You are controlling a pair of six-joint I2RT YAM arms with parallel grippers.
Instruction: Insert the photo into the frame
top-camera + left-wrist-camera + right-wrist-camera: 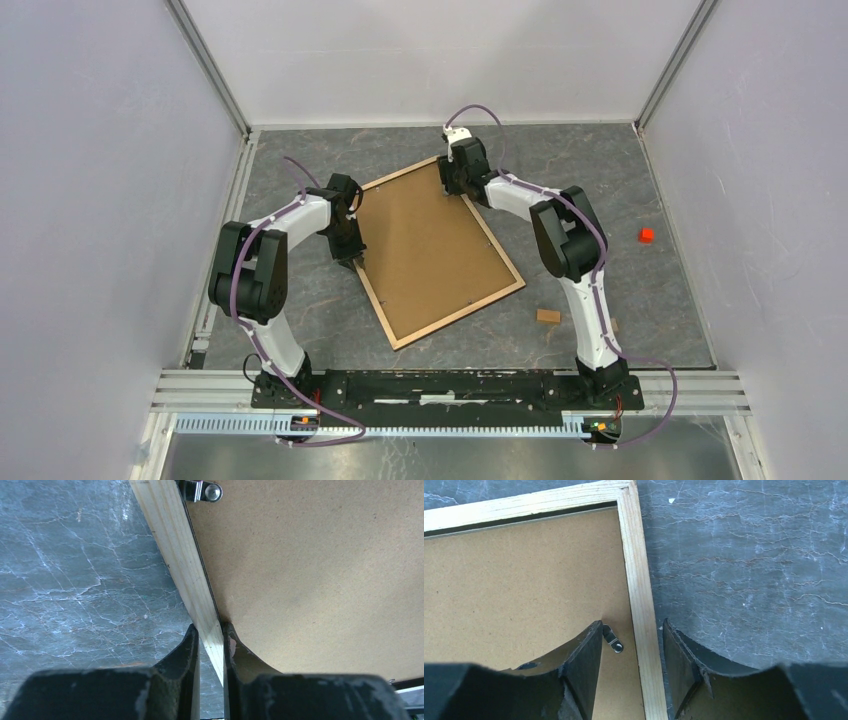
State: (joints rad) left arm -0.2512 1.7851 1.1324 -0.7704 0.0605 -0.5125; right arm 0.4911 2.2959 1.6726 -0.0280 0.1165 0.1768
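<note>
Frame (460,314) back-up on desk (620,170), board (430,250) inside it, left jaws pinching its left rim, right jaws spread astride its far-right rim beside a clip (613,639), red cube (646,235) well right of it

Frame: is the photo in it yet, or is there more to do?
Looks done: the brown backing board sits inside the frame, lying back-up on the table. In hand: the left gripper is shut on one wooden rail; the right gripper stands open astride the opposite rail near a corner. Left: the photo is nowhere in view, so I cannot tell whether it is under the board.
</note>
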